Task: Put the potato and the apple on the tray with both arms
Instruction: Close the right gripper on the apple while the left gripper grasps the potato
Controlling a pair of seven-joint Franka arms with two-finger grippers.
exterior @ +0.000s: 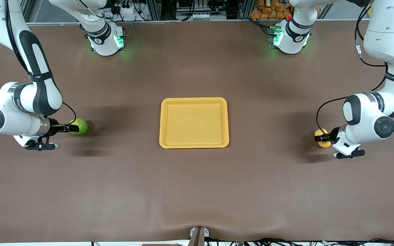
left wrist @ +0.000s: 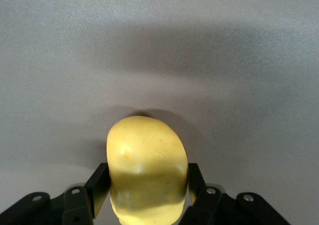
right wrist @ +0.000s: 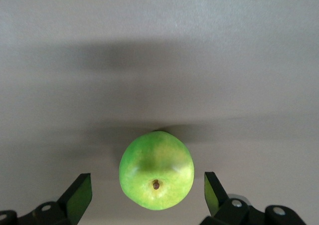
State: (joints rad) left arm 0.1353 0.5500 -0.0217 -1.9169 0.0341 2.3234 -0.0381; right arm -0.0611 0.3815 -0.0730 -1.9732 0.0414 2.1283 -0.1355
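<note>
The yellow potato (exterior: 321, 132) lies on the brown table toward the left arm's end. My left gripper (exterior: 321, 138) is low at the table and closing on it. In the left wrist view both fingers (left wrist: 98, 182) are at the sides of the potato (left wrist: 147, 155). The green apple (exterior: 82, 124) rests on the table toward the right arm's end. My right gripper (exterior: 75, 128) is open above it. In the right wrist view the apple (right wrist: 156, 170) sits between the fingers (right wrist: 79, 192) with a gap on each side. The yellow-orange tray (exterior: 194, 100) lies in the middle, with nothing on it.
Both arm bases (exterior: 106, 41) stand lit green along the table's edge farthest from the front camera. Orange items (exterior: 268, 10) are stacked off the table beside the left arm's base. A small bracket (exterior: 198, 234) is fixed at the nearest edge.
</note>
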